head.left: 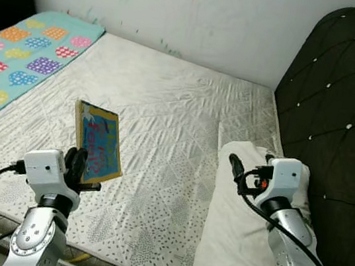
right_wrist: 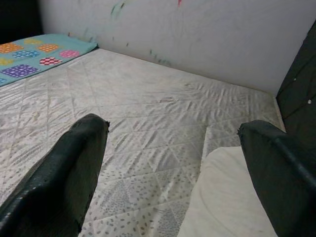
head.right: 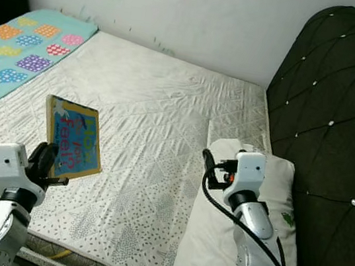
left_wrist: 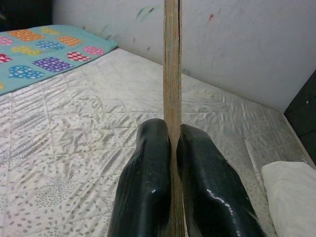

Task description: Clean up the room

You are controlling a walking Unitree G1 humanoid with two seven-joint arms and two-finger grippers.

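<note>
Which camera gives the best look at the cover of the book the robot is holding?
The left eye view: the book faces the camera, blue cover showing, held up by the left gripper. The right eye view shows much the same. The left wrist view sees its edge only, pinched between the jaws.

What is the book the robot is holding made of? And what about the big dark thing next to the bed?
The book clamped in the left gripper looks like thick cardboard: its edge shows stiff tan layers, and the cover looks glossy. The dark headboard seems padded fabric or velvet, quilted in diamonds with shiny studs; I can't tell exactly which.
</note>
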